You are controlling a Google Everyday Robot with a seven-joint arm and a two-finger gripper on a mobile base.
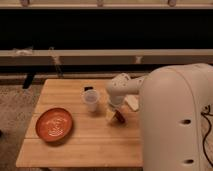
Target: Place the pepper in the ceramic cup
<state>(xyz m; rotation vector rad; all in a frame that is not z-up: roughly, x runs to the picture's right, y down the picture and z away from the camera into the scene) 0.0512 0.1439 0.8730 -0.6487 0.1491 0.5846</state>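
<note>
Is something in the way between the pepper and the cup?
Nothing clear. The pepper lies at the gripper, right of the cup, with only table between. A yellowish piece beside the pepper may belong to the gripper.
</note>
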